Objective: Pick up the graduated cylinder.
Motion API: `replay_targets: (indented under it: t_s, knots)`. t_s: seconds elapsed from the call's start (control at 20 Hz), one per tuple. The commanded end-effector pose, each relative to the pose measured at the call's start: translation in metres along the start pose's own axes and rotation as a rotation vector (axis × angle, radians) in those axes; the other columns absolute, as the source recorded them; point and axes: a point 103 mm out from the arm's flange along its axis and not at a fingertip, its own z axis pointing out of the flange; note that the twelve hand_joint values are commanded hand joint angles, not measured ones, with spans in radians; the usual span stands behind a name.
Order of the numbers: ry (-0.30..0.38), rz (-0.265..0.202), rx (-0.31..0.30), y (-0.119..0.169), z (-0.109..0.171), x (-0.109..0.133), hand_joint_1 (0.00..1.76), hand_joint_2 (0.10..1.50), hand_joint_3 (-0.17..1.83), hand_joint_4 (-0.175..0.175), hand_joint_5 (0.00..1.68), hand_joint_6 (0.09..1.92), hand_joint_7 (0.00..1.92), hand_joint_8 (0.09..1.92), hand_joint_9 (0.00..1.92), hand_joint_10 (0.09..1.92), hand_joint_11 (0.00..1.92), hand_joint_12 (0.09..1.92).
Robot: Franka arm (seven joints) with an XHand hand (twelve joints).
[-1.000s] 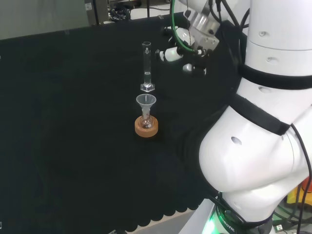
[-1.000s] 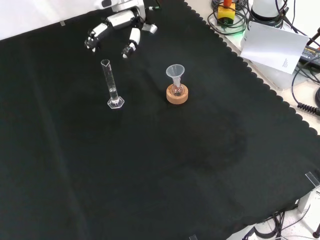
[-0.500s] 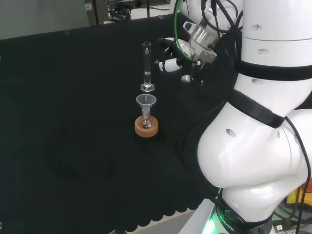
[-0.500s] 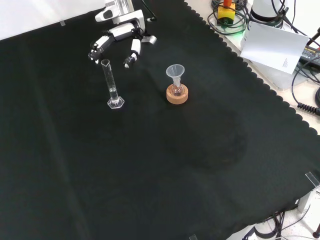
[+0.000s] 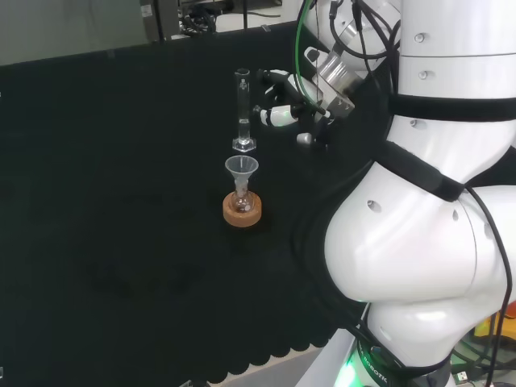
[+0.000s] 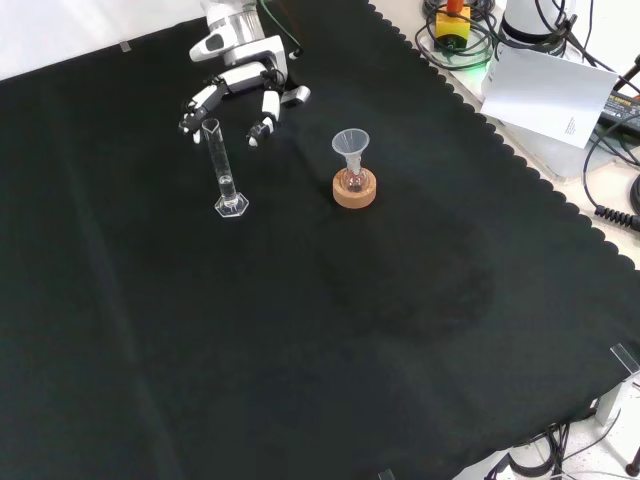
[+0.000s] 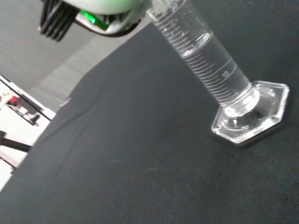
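here we see the black and white hand [image 6: 240, 82] spread open, holding nothing, just beside the tall clear glass graduated cylinder [image 6: 223, 168] on its hexagonal foot.

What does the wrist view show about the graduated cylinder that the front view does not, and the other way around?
Wrist view alone: the printed scale lines on the graduated cylinder and the facets of its six-sided foot, seen close. Front view alone: the hand with relaxed fingers just behind the cylinder's top, not clearly touching it, and the funnel in a small flask on a cork ring to its right. Both: the cylinder standing upright on the black cloth.
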Motion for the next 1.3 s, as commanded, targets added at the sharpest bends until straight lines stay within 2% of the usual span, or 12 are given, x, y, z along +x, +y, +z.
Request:
replay_targets:
  t_s: [0.05,0.4,0.7,1.3]
  knots:
    - [0.169,-0.084,-0.029,0.014,0.018,-0.002,0.94,0.61,0.65,-0.053,0.47,0.09,0.36,0.65,0.63,0.55,0.41,1.30]
    - [0.223,-0.123,-0.007,0.024,0.029,0.005,0.93,0.59,0.66,-0.047,0.50,0.09,0.41,0.63,0.67,0.53,0.45,1.29]
    - [0.237,-0.142,-0.008,0.028,0.035,0.010,0.94,0.58,0.65,-0.042,0.51,0.09,0.41,0.62,0.69,0.51,0.48,1.28]
    - [0.263,-0.124,-0.011,0.035,0.046,0.009,0.99,0.64,0.61,-0.055,0.51,0.09,0.50,0.61,0.84,0.43,0.70,1.14]
